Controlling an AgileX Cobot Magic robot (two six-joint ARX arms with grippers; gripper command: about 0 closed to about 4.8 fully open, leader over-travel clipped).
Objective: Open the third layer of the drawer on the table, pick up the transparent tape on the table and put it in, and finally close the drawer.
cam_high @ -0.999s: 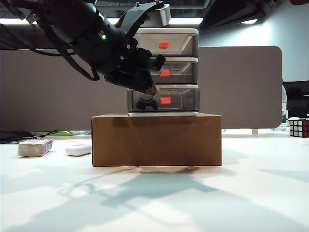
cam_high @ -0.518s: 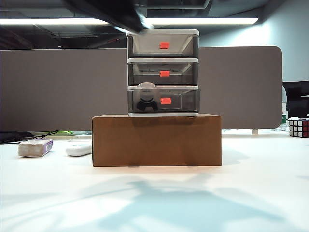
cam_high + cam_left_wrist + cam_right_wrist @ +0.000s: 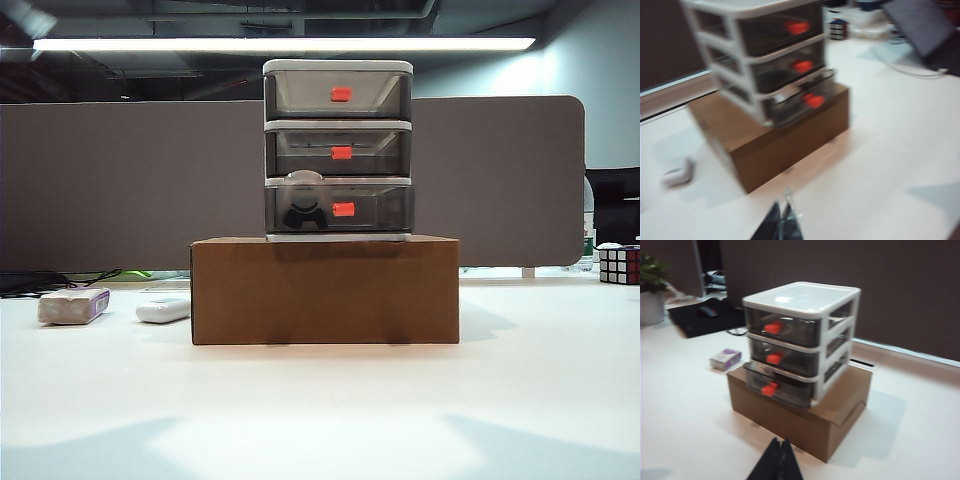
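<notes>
The tape (image 3: 304,200) sits inside the bottom drawer (image 3: 339,208), far ahead of the left gripper (image 3: 781,225) and right gripper (image 3: 779,461). Both are pinched together, holding nothing. The tape looks light and slippery, so its black clip seems best to grab.

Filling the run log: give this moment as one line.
left gripper: shut, empty, off drawer unit | right gripper: shut, empty | tape: inside bottom drawer | bottom drawer: slightly proud

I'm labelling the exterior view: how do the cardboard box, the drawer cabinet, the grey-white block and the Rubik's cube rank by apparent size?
1. Cardboard box.
2. Drawer cabinet.
3. Grey-white block and Rubik's cube: they look alike, and the cube is cut off at the edge, so no ranking.
</notes>
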